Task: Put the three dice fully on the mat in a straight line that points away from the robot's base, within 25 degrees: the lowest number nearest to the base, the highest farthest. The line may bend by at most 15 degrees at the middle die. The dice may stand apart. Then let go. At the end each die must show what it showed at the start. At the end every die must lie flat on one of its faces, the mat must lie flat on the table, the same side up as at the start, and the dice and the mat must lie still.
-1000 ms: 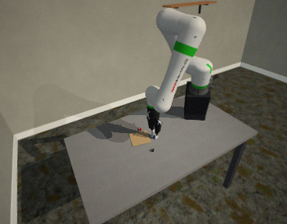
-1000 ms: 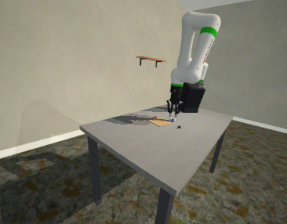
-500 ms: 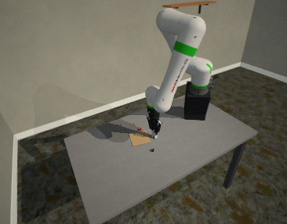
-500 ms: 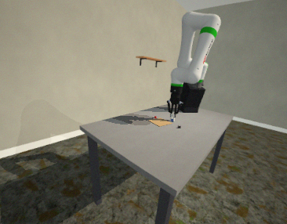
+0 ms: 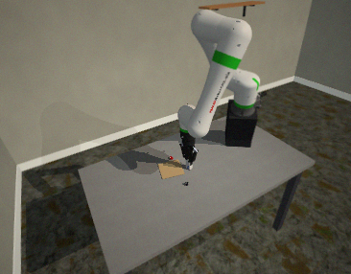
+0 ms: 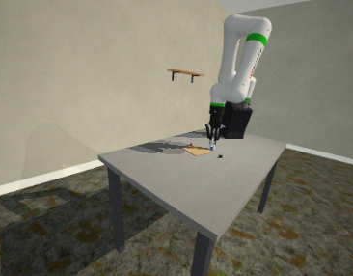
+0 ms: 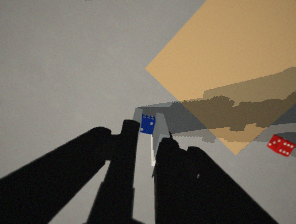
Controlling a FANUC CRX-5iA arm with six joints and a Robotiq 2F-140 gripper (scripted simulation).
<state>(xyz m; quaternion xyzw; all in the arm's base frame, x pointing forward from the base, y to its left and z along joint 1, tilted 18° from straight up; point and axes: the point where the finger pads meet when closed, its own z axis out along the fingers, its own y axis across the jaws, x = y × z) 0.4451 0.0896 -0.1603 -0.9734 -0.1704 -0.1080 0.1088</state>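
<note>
My gripper [image 7: 146,122] is shut on a small blue die [image 7: 147,123], which sits between the fingertips. In the wrist view the die is over the grey table just beside the corner edge of the tan mat [image 7: 235,75]. In the top view the gripper [image 5: 189,165] stands at the mat's [image 5: 172,170] right edge, low over the table. A red die [image 7: 280,144] lies on the table just off the mat; it also shows in the top view [image 5: 171,157]. A black die [image 5: 186,184] lies on the table in front of the mat.
The robot's black base block [image 5: 241,127] stands at the table's back right. The table's edges are far from the mat. A wall shelf [image 6: 185,73] hangs well behind the table.
</note>
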